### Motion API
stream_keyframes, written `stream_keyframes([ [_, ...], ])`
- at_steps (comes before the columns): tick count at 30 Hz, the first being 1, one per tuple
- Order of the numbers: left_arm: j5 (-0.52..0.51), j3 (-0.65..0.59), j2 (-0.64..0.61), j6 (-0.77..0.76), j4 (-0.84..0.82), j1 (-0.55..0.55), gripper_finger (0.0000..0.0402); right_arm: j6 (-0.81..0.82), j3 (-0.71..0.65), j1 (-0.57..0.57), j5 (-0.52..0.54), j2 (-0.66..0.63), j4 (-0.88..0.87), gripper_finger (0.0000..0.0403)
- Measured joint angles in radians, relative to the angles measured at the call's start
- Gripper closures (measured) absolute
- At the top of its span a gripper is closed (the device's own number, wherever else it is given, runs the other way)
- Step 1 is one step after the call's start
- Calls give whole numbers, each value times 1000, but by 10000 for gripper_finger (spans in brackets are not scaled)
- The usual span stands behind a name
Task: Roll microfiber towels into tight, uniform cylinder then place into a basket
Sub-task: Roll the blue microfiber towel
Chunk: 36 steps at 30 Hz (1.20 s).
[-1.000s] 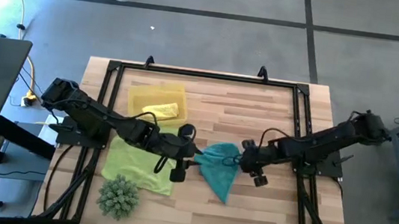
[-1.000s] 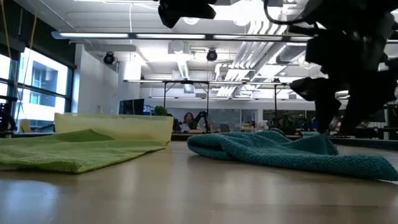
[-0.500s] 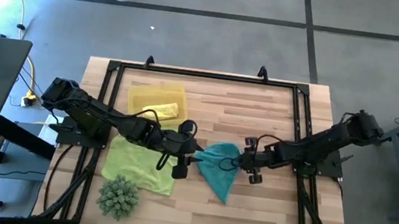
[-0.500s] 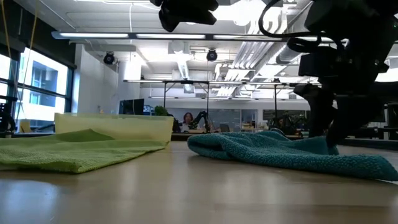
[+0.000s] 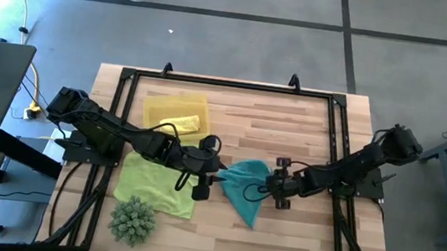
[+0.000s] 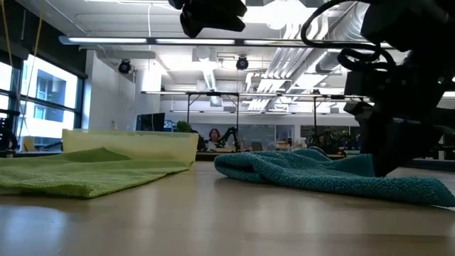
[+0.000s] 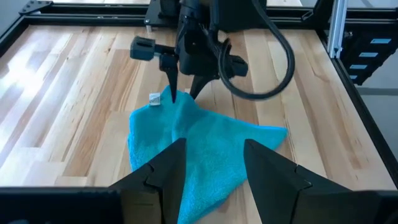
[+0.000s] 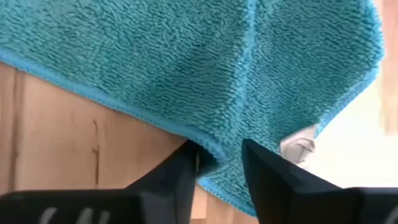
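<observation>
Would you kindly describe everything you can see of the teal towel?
The teal towel is a soft, looped microfiber cloth with a stitched hem and a small white tag at one corner. It lies crumpled and unrolled on the wooden table, near the middle, tapering toward the front edge. The right end effector has come down at its tagged edge, fingers straddling the hem. The left end effector hovers open above the opposite side, not touching.

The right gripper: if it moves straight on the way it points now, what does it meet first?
Most likely the teal towel: the right gripper already has the towel's hemmed edge between its fingers, so there is hardly any free way ahead.
</observation>
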Motion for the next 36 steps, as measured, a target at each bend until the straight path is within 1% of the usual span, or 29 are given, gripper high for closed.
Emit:
stream_keyframes([
  [3, 1, 0, 0, 1, -1, 0, 253, 3, 3, 4, -3, 20, 7, 328],
  [6, 3, 0, 0, 1, -4, 0, 253, 67, 19, 4, -19, 14, -16, 383],
  [7, 3, 0, 0, 1, -5, 0, 253, 81, 31, 0, -20, 6, -36, 392],
  [8, 3, 0, 0, 1, -7, 0, 253, 97, 52, -4, -26, -4, -56, 395],
  [10, 3, 0, 0, 1, -9, 0, 253, 160, 113, -14, -33, -30, -93, 387],
  [13, -5, 0, 0, 0, -16, 0, 253, 233, 233, -43, -63, -49, -230, 392],
  [15, -18, 0, 0, 0, -19, 0, 253, 267, 327, -63, -69, -49, -313, 400],
  [17, -31, 0, 0, -10, -20, 0, 253, 326, 416, -81, -66, -51, -384, 398],
  [21, -92, 1, 14, -31, -11, -2, 253, 498, 568, -140, -66, -48, -518, 401],
  [24, -151, -1, 45, -22, 10, -11, 253, 581, 642, -191, -63, -48, -596, 401],
  [28, -216, 0, 112, 76, 146, -23, 253, 620, 709, -260, -64, -48, -650, 402],
  [29, -236, 0, 135, 115, 197, -27, 253, 620, 718, -277, -70, -48, -658, 402],
  [32, -296, -1, 184, 243, 284, -36, 253, 615, 753, -327, -110, -47, -696, 402],
  [33, -303, 2, 203, 279, 318, -37, 253, 605, 767, -341, -115, -47, -709, 402],
  [35, -302, 0, 231, 320, 319, -37, 253, 604, 789, -366, -118, -47, -747, 402],
  [36, -285, -1, 251, 324, 330, -36, 253, 606, 800, -378, -121, -47, -759, 402],
])
